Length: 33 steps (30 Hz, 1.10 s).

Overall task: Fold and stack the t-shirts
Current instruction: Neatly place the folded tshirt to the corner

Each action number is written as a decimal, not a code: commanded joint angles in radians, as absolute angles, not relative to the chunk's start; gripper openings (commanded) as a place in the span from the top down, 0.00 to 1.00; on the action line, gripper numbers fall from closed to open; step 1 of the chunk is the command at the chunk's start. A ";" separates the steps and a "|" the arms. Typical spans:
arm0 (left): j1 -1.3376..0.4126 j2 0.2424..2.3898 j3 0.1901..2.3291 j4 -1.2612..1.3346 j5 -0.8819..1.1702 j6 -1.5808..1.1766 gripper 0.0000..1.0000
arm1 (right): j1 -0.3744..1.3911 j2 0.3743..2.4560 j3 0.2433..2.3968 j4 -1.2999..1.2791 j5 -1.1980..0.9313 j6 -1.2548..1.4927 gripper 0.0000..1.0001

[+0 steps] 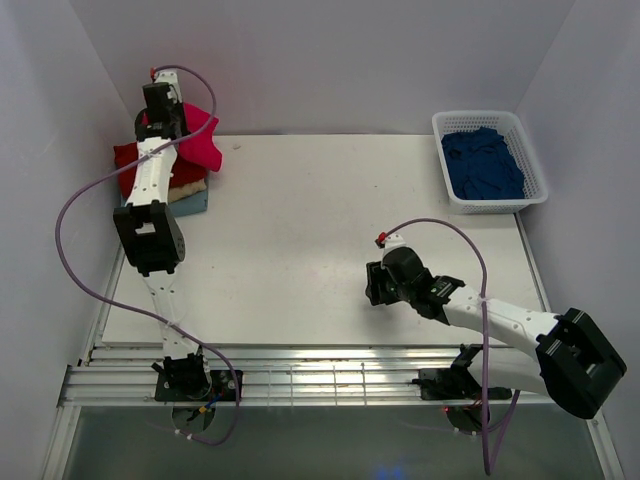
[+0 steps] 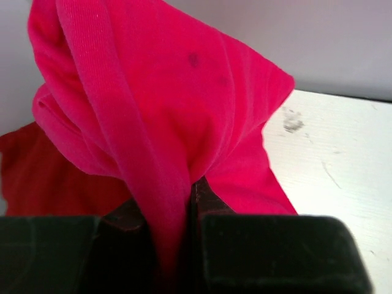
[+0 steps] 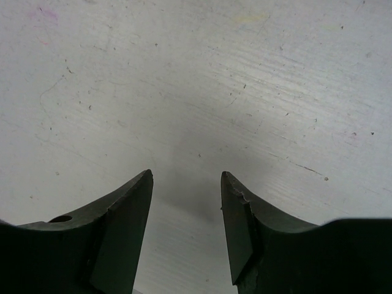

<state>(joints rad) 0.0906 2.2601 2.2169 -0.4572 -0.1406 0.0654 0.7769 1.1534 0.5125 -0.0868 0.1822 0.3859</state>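
Observation:
At the table's far left corner lies a stack of t-shirts (image 1: 170, 185), with darker red, cream and pale blue layers. Above it hangs a bright hot-pink t-shirt (image 1: 200, 140), bunched and draped. My left gripper (image 1: 162, 112) is shut on a fold of that pink shirt (image 2: 171, 122), the cloth pinched between both fingers (image 2: 211, 202). A darker red shirt (image 2: 43, 177) shows behind it at the left. My right gripper (image 1: 378, 283) stands open over bare table near the front right, nothing between its fingers (image 3: 245, 220).
A white lattice basket (image 1: 530, 160) at the back right holds navy cloth (image 1: 483, 165). White walls close in the table on the left, back and right. A metal rail with the arm bases runs along the near edge.

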 commanded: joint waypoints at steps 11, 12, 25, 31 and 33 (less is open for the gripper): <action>0.225 2.042 2.061 -0.359 -0.067 -0.032 0.99 | 0.810 1.164 0.509 -0.067 0.175 0.402 0.46; 0.235 2.024 2.037 -0.341 -0.071 -0.034 0.99 | 0.811 1.161 0.511 -0.071 0.175 0.402 0.46; 0.321 2.080 2.006 -0.285 -0.068 -0.077 0.99 | 0.819 1.108 0.495 -0.127 0.196 0.410 0.46; 0.334 2.171 2.054 -0.288 -0.032 -0.097 0.99 | 0.821 1.091 0.479 -0.150 0.198 0.419 0.46; 0.334 2.197 2.052 -0.290 -0.022 -0.100 0.99 | 0.822 1.091 0.479 -0.153 0.199 0.423 0.46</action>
<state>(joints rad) 0.3279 2.1845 2.0148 -0.3256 -0.0433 -0.0818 0.8139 1.1103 0.4866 -0.1398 0.1844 0.4107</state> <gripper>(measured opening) 0.234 0.543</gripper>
